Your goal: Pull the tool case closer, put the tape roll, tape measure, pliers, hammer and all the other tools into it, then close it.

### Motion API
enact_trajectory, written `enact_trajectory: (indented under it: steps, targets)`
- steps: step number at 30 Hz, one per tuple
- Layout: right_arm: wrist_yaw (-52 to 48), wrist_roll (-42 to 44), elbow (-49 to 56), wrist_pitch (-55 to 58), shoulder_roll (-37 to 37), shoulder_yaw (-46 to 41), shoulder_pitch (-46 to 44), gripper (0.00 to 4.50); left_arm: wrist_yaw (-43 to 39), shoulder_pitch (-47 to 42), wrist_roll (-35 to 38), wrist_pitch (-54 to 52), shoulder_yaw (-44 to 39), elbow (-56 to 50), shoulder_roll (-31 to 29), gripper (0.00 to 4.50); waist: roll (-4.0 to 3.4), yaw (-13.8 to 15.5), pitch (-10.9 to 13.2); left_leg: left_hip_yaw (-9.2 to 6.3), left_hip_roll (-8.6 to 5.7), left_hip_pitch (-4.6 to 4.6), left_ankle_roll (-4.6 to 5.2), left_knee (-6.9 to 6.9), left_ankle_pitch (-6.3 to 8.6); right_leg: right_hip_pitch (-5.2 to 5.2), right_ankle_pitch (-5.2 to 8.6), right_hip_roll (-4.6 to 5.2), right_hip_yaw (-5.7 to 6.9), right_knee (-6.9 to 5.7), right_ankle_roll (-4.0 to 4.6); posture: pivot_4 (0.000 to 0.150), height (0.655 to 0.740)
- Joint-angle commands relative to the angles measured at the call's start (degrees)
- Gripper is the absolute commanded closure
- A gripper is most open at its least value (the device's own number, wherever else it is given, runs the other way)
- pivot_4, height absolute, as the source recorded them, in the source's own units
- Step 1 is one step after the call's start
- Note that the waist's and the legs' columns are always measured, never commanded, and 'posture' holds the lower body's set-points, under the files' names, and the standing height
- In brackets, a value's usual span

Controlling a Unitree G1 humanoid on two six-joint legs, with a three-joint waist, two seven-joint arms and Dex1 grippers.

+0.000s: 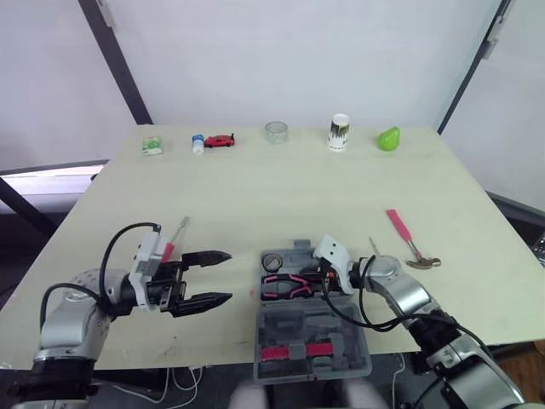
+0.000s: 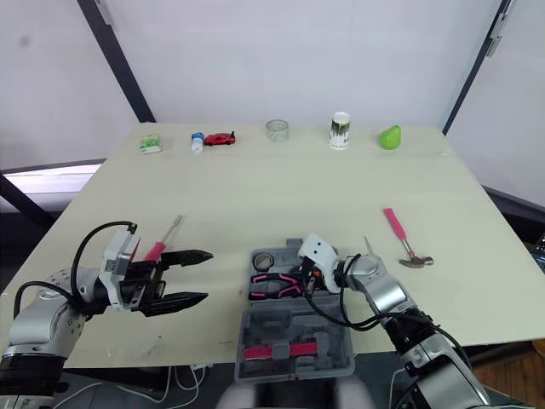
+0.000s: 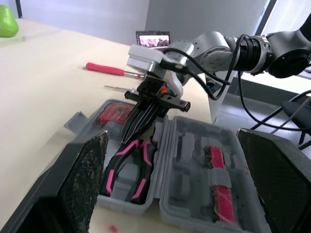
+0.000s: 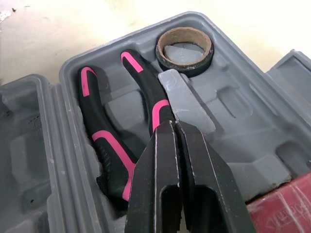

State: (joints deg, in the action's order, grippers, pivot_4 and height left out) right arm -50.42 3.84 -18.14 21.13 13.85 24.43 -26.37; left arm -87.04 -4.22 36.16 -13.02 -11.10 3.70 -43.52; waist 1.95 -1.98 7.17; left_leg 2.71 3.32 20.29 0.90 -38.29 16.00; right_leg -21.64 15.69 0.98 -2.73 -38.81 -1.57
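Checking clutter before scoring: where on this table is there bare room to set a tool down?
Bare: the middle of the table, between the far row from toy car to pear and the tool case; also the gap between left gripper and case. Crowded: the case under the right gripper, and around the hammer.

Pale table before white, perhaps fabric, walls.

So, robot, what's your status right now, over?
Left gripper jaws open, empty. Right gripper jaws shut over pliers in open tool case, tape roll in too. Hammer, screwdriver on table.
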Motion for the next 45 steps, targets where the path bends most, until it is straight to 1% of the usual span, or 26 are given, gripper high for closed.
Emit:
enact_trajectory:
  steps: [1,5,7,10,11,13,15,16,17,20,24,28,31,33,37,38,42,45]
  targets:
    - [0.4,-6.9,-11.9,7.0,0.9,7.3,3.6,4.41,0.5,0.6,0.2,0.4,-0.8,-1.6,-0.1,0.0,-0.05,-0.3,-0.2,0.01,0.01,-0.15,0.0,0.08,0.0,0.07,0.06,0.0,-0.07,-0.02,0.1,0.15,0.74]
    - [0.6,-6.2,-11.2,6.6,0.8,5.9,3.3,4.41,2.1,1.2,-0.6,1.1,-0.9,-1.6,0.3,0.0,-0.26,-0.4,-0.7,0.08,0.02,-0.38,0.0,0.31,0.0,0.1,0.12,-0.01,-0.18,-0.03,0.18,0.15,0.74]
    - [1.0,-4.5,-8.5,3.4,0.9,3.4,3.5,4.41,3.7,1.4,-1.0,1.2,-1.0,-1.6,0.8,0.0,-0.27,-0.4,-0.7,0.06,0.03,-0.38,0.0,0.32,0.0,0.1,0.13,-0.01,-0.17,-0.03,0.2,0.15,0.74]
    - [1.5,0.1,-0.1,-1.2,0.8,-2.7,4.7,4.41,6.8,2.2,-1.5,1.1,-1.5,-1.8,2.0,0.0,-0.3,-0.2,-0.7,0.05,0.06,-0.33,-0.01,0.34,0.0,0.07,0.13,0.03,-0.16,-0.01,0.19,0.15,0.74]
    - [1.7,1.6,2.9,-1.5,0.8,-4.6,5.3,4.41,7.8,2.6,-1.6,1.0,-1.5,-2.0,2.3,0.0,-0.42,-0.1,-0.5,0.03,0.1,-0.27,-0.01,0.34,0.01,0.03,0.15,0.06,-0.14,0.0,0.18,0.15,0.74]
    - [2.0,3.1,8.6,-2.9,1.4,-6.9,6.9,4.41,10.6,3.2,-1.7,0.9,-1.9,-2.2,3.6,0.0,-0.59,0.1,-0.2,0.03,0.12,0.07,-0.01,0.3,0.01,-0.13,0.18,0.19,-0.12,0.07,0.08,0.15,0.74]
    - [2.0,4.3,13.4,-3.4,2.1,-8.1,8.7,4.41,13.7,3.5,-2.3,1.4,-2.2,-2.4,5.0,0.0,-0.77,0.1,0.0,0.06,-0.01,0.74,-0.01,0.2,0.0,-0.75,0.13,0.31,-0.16,0.01,-0.01,0.15,0.74]
    - [2.2,5.2,15.7,-3.3,2.2,-8.8,9.5,4.41,15.3,3.5,-2.7,1.8,-2.3,-2.5,5.8,0.0,-0.8,0.1,0.0,0.05,-0.06,1.13,-0.01,0.12,0.0,-1.11,0.01,0.35,-0.14,-0.04,-0.3,0.15,0.74]
    - [3.1,5.8,18.0,-3.5,2.0,-9.7,10.3,4.41,16.8,3.6,-2.7,1.6,-2.5,-2.7,6.5,0.0,-0.77,0.1,0.0,-0.04,-0.06,1.54,-0.01,-0.01,0.0,-1.43,-0.02,0.33,-0.05,-0.07,-0.35,0.15,0.74]
    - [5.0,9.0,23.2,-4.9,0.6,-13.1,12.1,4.41,20.8,4.1,-1.8,-0.5,-3.2,-3.7,8.0,0.0,-0.76,-0.3,0.0,-0.07,-0.1,2.33,-0.01,-0.08,-0.01,-2.14,-0.1,0.25,-0.06,-0.08,-0.42,0.15,0.74]
    - [9.1,11.2,28.4,-4.5,0.4,-18.4,15.0,4.41,25.9,5.0,-0.7,-2.3,-4.9,-4.9,9.9,0.0,-0.79,-0.2,0.1,-0.18,-0.05,2.43,-0.01,-0.04,0.0,-2.17,-0.09,0.17,0.01,-0.01,-0.41,0.15,0.74]
    - [9.0,14.9,34.6,-2.9,4.8,-24.7,23.1,4.41,31.2,7.1,-0.1,-2.9,-8.3,-4.9,11.9,0.0,-0.71,0.3,0.2,-0.22,-0.06,2.47,-0.01,-0.04,0.0,-2.15,-0.09,0.28,0.06,0.02,-0.43,0.15,0.74]
    - [9.3,16.8,38.2,-3.8,8.2,-30.3,30.7,3.66,33.8,9.6,-0.2,-2.0,-11.3,-3.8,12.8,0.0,-0.63,0.6,0.3,-0.19,-0.11,2.46,-0.01,-0.04,0.0,-2.1,-0.07,0.39,0.08,0.05,-0.47,0.15,0.74]
    - [9.9,17.6,40.4,-5.3,9.9,-35.1,36.5,2.67,35.9,11.2,-0.2,-1.5,-14.0,-2.6,13.2,0.0,-0.62,0.8,0.4,-0.18,-0.12,2.45,0.0,-0.04,0.0,-2.08,-0.07,0.39,0.09,0.07,-0.47,0.15,0.74]
    - [9.1,19.9,43.9,-8.3,11.3,-44.1,48.3,0.47,38.2,14.7,-0.3,-0.9,-18.9,-0.2,13.3,0.0,-0.61,1.0,0.4,-0.16,-0.13,2.31,0.0,-0.05,0.0,-2.01,-0.04,0.23,0.06,0.07,-0.45,0.15,0.74]
    - [8.8,20.5,44.3,-9.2,11.2,-46.2,51.1,0.14,38.3,15.6,-0.4,-0.7,-19.7,0.2,13.2,0.0,-0.6,1.0,0.5,-0.16,-0.11,2.24,0.0,-0.05,0.0,-1.97,-0.04,0.15,0.03,0.07,-0.44,0.15,0.74]
    - [7.7,22.2,44.1,-11.6,10.7,-52.7,59.9,0.14,38.8,18.5,-0.6,0.0,-22.5,1.8,12.9,0.0,-0.61,1.1,0.6,-0.07,-0.05,2.09,0.0,-0.08,-0.01,-1.89,0.08,0.13,-0.07,0.03,-0.25,0.15,0.74]
    - [7.3,23.3,43.0,-13.2,10.3,-56.1,64.2,0.14,41.1,19.2,-0.5,-0.1,-24.7,2.7,13.2,0.0,-0.56,1.2,0.7,-0.02,-0.01,2.06,-0.01,-0.07,0.0,-1.87,0.1,0.19,-0.13,0.05,-0.24,0.15,0.74]
